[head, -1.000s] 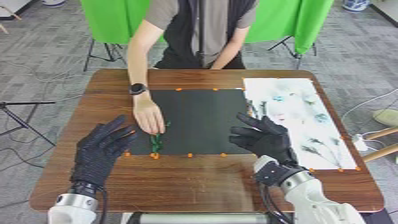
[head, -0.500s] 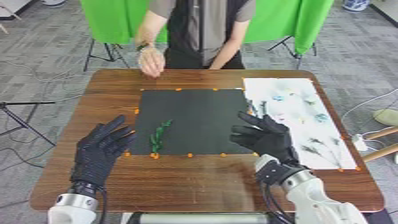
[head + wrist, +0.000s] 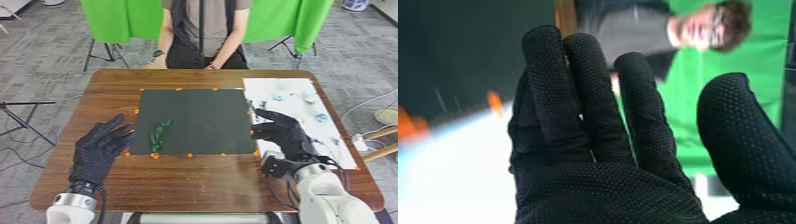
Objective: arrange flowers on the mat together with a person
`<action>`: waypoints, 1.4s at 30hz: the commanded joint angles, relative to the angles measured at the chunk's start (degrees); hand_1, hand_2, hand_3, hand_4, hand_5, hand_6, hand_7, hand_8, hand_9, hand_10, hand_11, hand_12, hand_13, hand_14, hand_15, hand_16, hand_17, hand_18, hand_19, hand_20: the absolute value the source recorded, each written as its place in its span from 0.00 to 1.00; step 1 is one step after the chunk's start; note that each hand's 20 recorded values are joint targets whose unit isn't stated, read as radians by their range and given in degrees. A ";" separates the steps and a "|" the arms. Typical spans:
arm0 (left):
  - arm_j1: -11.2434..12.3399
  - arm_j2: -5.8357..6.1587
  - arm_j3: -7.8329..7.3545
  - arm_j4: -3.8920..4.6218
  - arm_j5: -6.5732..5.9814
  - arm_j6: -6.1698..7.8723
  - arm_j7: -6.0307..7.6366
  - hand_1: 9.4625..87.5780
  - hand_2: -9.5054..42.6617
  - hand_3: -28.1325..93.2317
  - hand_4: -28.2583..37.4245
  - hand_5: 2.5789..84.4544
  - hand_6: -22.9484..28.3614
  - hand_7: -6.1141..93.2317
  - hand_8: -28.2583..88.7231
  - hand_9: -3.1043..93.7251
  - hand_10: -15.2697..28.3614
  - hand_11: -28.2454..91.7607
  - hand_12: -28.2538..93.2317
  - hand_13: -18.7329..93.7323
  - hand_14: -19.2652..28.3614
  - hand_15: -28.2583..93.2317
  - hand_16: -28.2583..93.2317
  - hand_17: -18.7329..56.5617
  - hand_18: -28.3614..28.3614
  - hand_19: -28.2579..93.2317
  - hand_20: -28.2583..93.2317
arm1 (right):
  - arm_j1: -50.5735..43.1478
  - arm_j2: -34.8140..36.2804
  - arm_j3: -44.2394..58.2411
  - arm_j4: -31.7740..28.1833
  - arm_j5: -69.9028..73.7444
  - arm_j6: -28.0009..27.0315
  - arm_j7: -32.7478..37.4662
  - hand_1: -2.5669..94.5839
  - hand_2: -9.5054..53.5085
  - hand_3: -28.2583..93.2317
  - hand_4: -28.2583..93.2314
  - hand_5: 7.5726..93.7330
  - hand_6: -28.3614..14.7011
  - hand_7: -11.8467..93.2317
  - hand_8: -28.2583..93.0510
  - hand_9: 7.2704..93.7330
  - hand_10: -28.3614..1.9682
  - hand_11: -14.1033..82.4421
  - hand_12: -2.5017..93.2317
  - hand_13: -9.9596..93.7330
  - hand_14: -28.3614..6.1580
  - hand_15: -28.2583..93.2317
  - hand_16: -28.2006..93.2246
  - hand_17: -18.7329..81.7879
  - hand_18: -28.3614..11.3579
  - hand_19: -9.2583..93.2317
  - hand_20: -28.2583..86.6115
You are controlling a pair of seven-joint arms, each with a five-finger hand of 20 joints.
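In the head view, a green leafy stem (image 3: 160,135) lies on the left part of the black mat (image 3: 200,117). My left hand (image 3: 98,150) is open beside the mat's left edge, touching no flower. Over the border between the black mat and the white sheet, my right hand (image 3: 289,136) is held open and empty. Pale flowers and stems lie on the white sheet, a blue bloom (image 3: 321,118) among them; my right hand hides some of them. In the right wrist view, the right hand (image 3: 607,185) has straight fingers, with its thumb apart.
The white sheet (image 3: 277,86) lies along the right side of the brown table (image 3: 111,95). Orange markers line the mat's edges. A person sits at the far side, hands held low by the table's far edge.
The person's hand has let go of the green stem and drawn back past the far edge. My right hand has shifted right, over the white sheet. My left hand has barely moved.
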 commanded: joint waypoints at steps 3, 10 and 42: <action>0.39 0.53 -0.28 -0.43 -0.07 -0.19 -0.36 0.17 0.36 0.86 0.04 0.47 0.70 0.17 0.17 0.44 0.92 0.47 0.32 0.42 1.00 0.69 0.13 0.16 0.96 0.78 0.16 | 2.59 5.85 -2.76 -1.76 -17.43 16.35 10.51 0.29 0.22 0.94 0.00 0.54 0.56 0.28 0.12 0.66 0.32 0.46 0.17 0.64 0.33 0.72 0.29 0.35 0.21 0.75 0.42; -0.15 0.68 -0.47 -0.51 -0.07 -0.22 -0.26 0.17 0.36 0.86 0.04 0.47 0.70 0.17 0.17 0.44 0.92 0.48 0.32 0.42 1.00 0.69 0.13 0.16 0.96 0.78 0.16 | 6.49 9.66 -5.39 -1.24 -40.46 23.37 30.76 0.30 0.20 0.94 0.00 0.54 0.55 0.28 0.11 0.66 0.34 0.47 0.16 0.65 0.33 0.73 0.28 0.36 0.20 0.76 0.41; -0.27 0.85 -0.63 -0.38 -0.19 -0.44 0.29 0.17 0.36 0.86 0.04 0.47 0.70 0.17 0.17 0.44 0.92 0.48 0.32 0.42 1.00 0.69 0.13 0.16 0.96 0.78 0.16 | -0.10 10.70 1.92 2.74 -68.08 -13.69 51.62 0.32 0.09 0.93 0.00 0.46 0.61 0.25 0.12 0.59 0.37 0.39 0.16 0.59 0.33 0.66 0.28 0.30 0.24 0.69 0.37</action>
